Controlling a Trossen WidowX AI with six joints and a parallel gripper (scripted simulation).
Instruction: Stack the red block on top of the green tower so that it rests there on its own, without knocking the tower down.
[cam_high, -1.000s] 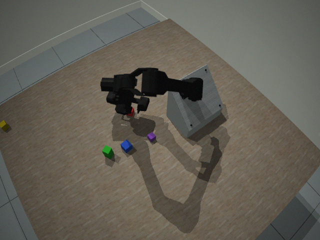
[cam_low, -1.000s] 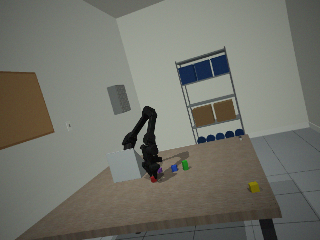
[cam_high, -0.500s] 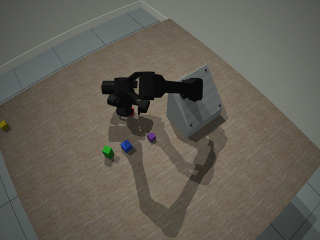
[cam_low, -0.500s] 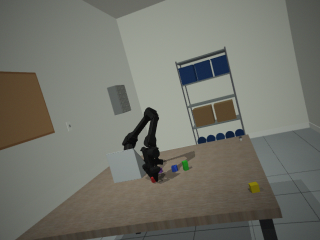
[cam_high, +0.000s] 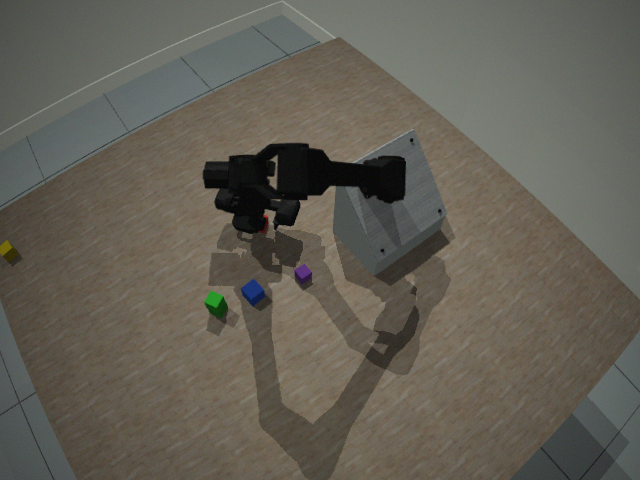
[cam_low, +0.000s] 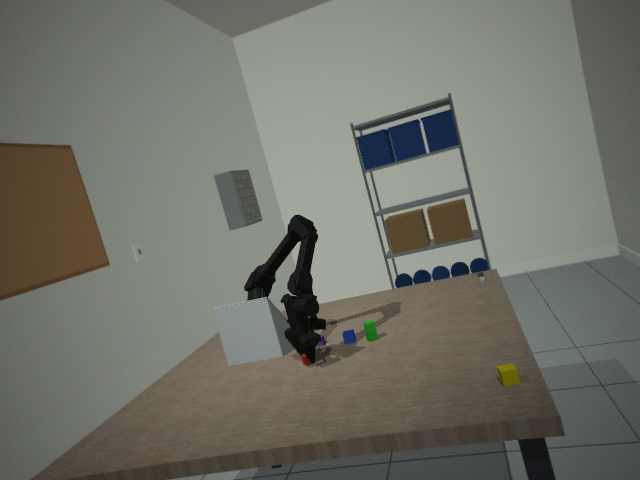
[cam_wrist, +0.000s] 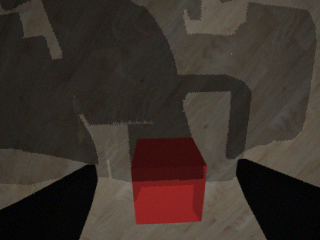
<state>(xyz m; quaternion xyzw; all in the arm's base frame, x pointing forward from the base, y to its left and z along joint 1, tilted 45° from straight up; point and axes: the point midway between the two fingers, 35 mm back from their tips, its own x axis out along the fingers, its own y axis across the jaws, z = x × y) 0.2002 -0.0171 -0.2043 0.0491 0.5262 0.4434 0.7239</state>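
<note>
Near the middle of the wooden bench, the small red cube sits between the wide, empty black hand; contact apparently not yet made.

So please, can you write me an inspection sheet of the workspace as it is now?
Surface: wooden table, shadows of the arm on it.
Job's things: red block on the table between the tool's fingers; green tower upright, apart.
Clutter: blue block, purple block, yellow block far off, grey wedge mount.
Grippers: tool open, lowered around the red block, not gripping.
Cables: nothing seen.
Surroundings: shelf rack with boxes, wall board, tiled floor.
</note>
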